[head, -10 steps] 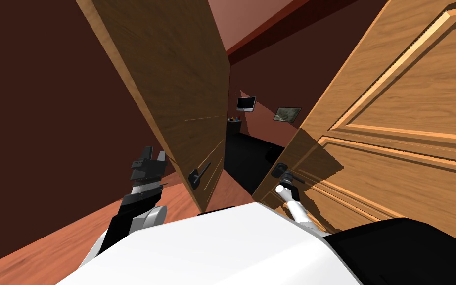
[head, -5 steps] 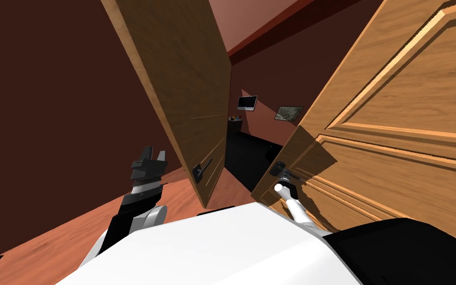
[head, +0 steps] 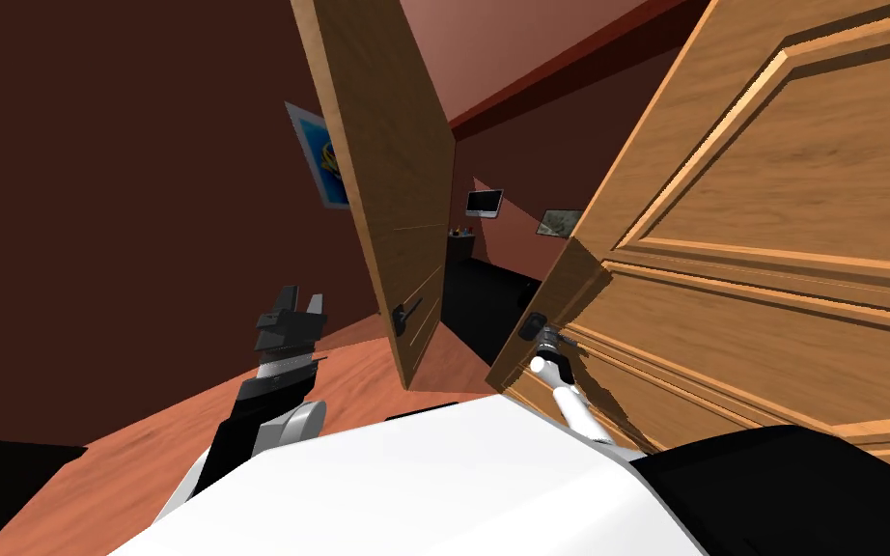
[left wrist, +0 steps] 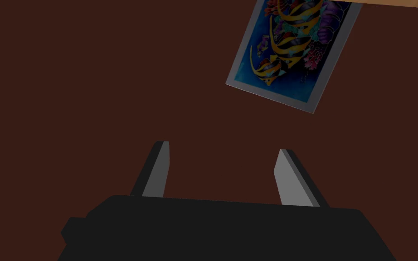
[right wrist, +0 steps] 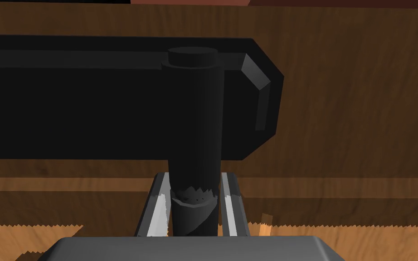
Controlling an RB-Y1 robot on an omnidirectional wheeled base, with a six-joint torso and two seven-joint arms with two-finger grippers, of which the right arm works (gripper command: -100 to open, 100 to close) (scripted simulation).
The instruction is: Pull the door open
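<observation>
Reddish-brown floor (head: pixel 125 454) with wood grain, stretching from the near left up to the dark wall. Meets the lower corner of the left door leaf (head: pixel 404 241) and, across a narrow wedge of boards, the foot of the right door (head: pixel 771 290). Gives way to a black area (head: pixel 477 309) past the gap between them. Far back there, a dark counter (head: pixel 456 247) with small coloured bits (head: pixel 457 231) on top, too small to tell.

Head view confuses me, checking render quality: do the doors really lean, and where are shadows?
Head view: the lean is wide-lens splay; shadow darkens the right door around its handle. Right wrist view: a jagged shadow edge crosses that door.
</observation>
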